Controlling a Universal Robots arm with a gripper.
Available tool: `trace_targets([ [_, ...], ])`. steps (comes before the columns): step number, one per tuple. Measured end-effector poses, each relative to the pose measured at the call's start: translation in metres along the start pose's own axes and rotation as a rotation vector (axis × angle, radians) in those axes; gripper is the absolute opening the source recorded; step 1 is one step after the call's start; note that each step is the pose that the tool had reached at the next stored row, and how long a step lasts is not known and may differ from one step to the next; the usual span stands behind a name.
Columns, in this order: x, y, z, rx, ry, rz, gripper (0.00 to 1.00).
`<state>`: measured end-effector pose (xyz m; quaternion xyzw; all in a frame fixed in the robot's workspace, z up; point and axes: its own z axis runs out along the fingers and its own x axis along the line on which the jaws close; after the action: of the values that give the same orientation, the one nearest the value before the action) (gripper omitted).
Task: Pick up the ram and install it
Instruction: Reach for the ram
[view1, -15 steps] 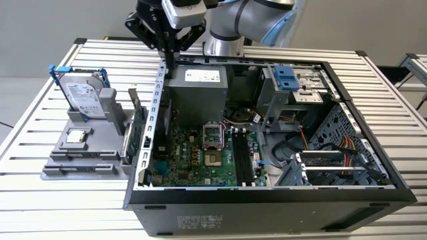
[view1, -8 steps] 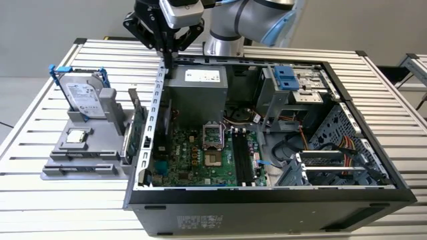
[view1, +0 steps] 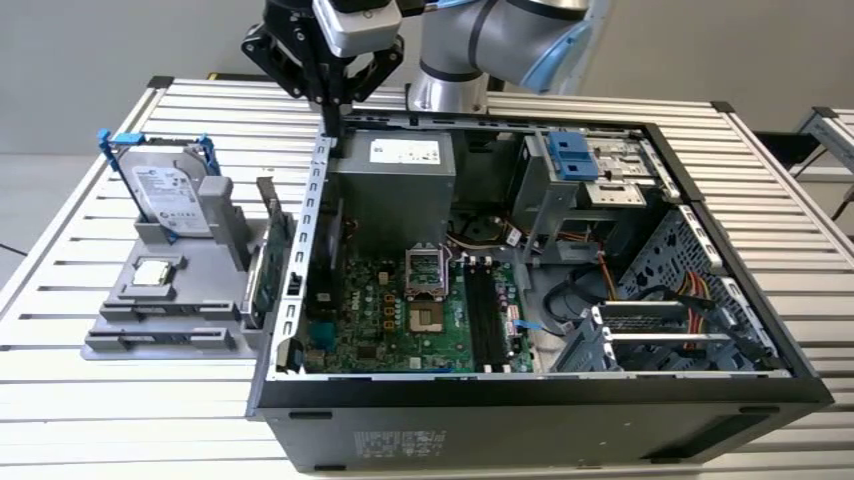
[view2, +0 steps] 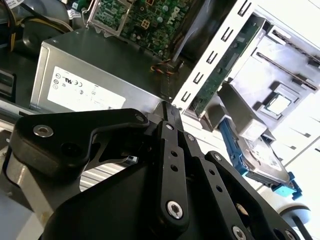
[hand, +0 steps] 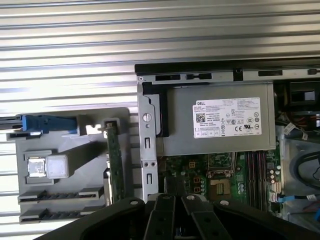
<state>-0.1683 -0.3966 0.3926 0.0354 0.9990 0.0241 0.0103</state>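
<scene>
My gripper (view1: 331, 122) hangs over the back corner of the open computer case (view1: 534, 385), on the exterior view's left, above the case wall and beside the grey power supply (view1: 394, 175). Its fingers are shut, tips together, with nothing visible between them in both wrist views (view2: 170, 112) (hand: 175, 201). The ram is out of view. The motherboard (view1: 387, 320) lies on the case floor, its long black memory slots (view1: 483, 322) (hand: 255, 172) well away from the gripper.
Left of the case, a grey holder (view1: 160, 335) carries a silver hard drive (view1: 171, 200), a square chip (view1: 155, 270) and a green expansion card (view1: 274, 265) standing on edge. Drive cages and cables (view1: 641, 300) fill the case's right side. The table is slatted metal (view1: 80, 420).
</scene>
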Motion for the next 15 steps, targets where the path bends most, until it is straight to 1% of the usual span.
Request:
trace_targets([
  [15, 0.0069, -0.0004, -0.0001, 0.0000, 0.0000, 0.000, 0.00],
])
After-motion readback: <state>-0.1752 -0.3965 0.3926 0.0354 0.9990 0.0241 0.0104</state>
